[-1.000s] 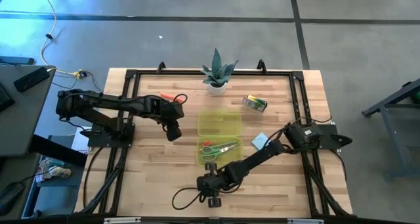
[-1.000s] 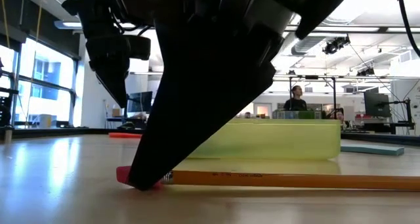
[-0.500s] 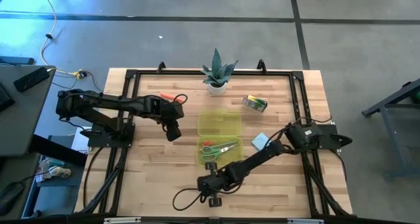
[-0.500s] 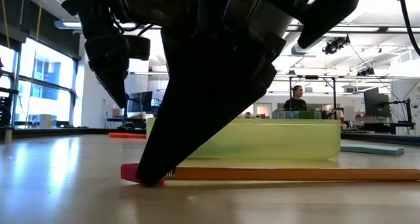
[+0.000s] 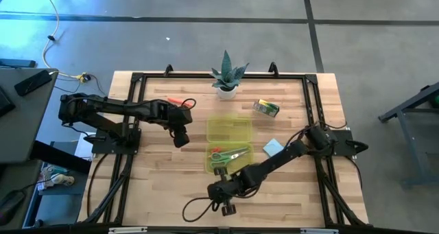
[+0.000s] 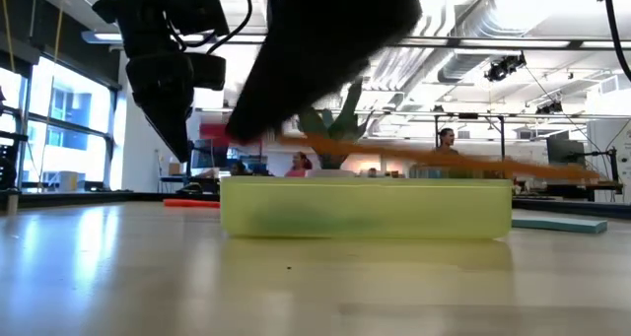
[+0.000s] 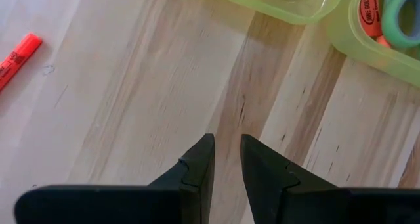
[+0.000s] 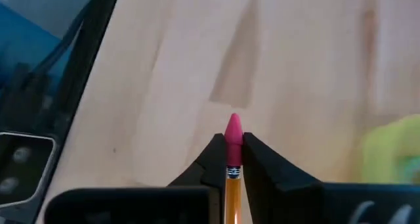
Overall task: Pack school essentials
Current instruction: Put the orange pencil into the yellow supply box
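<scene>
Orange and stiff, the pencil point(image 8: 231, 184) is light and thin, so expect it to pivot in a grip this close to its pink eraser point(image 8: 233, 130); a hold nearer mid-shaft would steady it. Your right claw point(image 8: 231, 159) is clenched on it, lifted clear of the tabletop point(image 5: 158, 165) just beside the yellow-green tray point(image 6: 365, 210); your left claw point(image 7: 225, 159) waits slightly parted, gripping nothing, over bare wood.

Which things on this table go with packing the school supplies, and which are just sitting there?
Part of the job: pencil held in the right gripper, yellow-green case, green-handled scissors in it, blue note pad, crayon box, red pen.

Just there: potted plant, idle left gripper above bare wood.
</scene>
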